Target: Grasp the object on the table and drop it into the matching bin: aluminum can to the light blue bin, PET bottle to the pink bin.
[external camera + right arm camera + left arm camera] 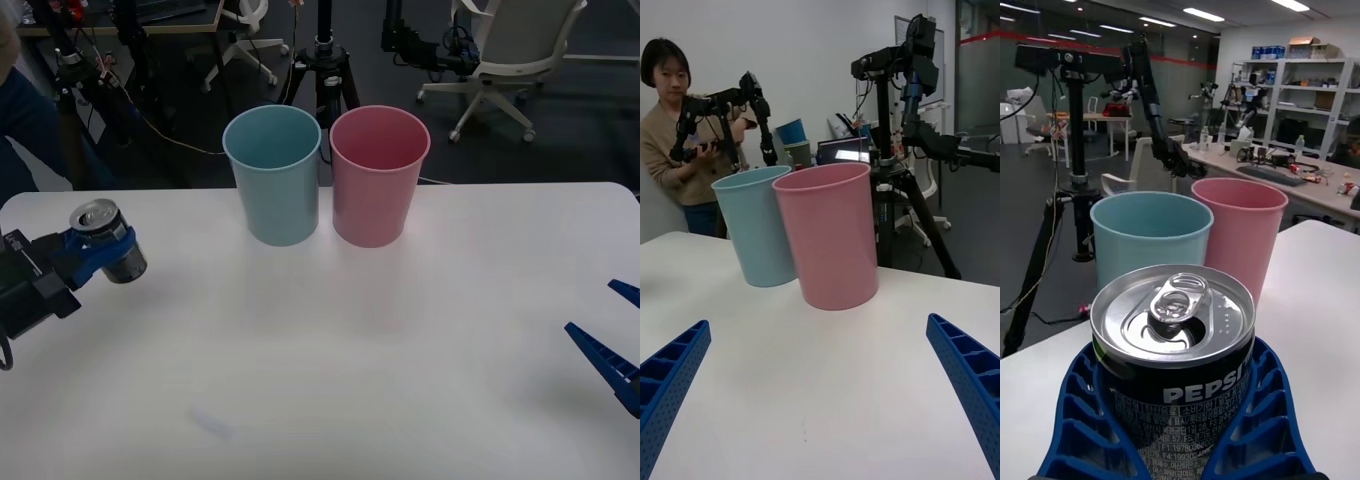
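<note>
Progress: the can [110,243] is gripped and lifted off the table [330,350]; carrying and dropping into the blue bin [273,175] are judged left.
Left gripper [98,253]: fingers pinched on the can's sides at the table's 9 o'clock edge.
Can: upright, tab up, blue bin at its 2 o'clock, pink bin [378,175] just beyond.
Right gripper [610,340]: spread wide, idle at 4 o'clock.

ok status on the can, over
Left hand shut on aluminum can, held above table. Right hand open, idle at right edge. Nothing between can and light blue bin.
</note>
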Action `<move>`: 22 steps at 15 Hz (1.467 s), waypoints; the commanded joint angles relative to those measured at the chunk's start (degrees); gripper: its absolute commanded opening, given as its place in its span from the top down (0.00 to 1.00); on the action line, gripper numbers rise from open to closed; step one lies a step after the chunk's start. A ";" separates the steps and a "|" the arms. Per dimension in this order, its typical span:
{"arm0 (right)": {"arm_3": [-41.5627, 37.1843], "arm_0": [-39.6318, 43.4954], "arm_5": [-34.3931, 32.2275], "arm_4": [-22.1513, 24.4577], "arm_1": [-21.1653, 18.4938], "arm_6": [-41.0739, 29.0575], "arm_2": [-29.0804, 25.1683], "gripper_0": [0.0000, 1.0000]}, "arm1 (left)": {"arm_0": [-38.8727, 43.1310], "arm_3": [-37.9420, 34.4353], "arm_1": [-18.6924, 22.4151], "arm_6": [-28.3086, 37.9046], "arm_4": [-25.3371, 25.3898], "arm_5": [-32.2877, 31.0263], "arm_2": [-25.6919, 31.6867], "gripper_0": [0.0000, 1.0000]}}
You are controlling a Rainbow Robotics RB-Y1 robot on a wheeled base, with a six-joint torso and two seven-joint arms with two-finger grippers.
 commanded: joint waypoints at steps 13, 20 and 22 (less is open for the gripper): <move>0.00 0.00 0.00 0.00 0.00 0.00 0.00 0.00 | -21.76 3.70 13.05 11.12 -0.76 5.85 -9.44 0.93; 0.00 0.00 0.00 0.00 0.00 0.00 0.00 0.00 | -42.50 21.11 11.11 11.03 -0.59 7.88 -22.71 0.92; 0.00 0.00 0.00 0.00 0.00 0.00 0.00 0.00 | -46.72 25.94 8.57 10.86 -2.08 7.88 -24.12 0.92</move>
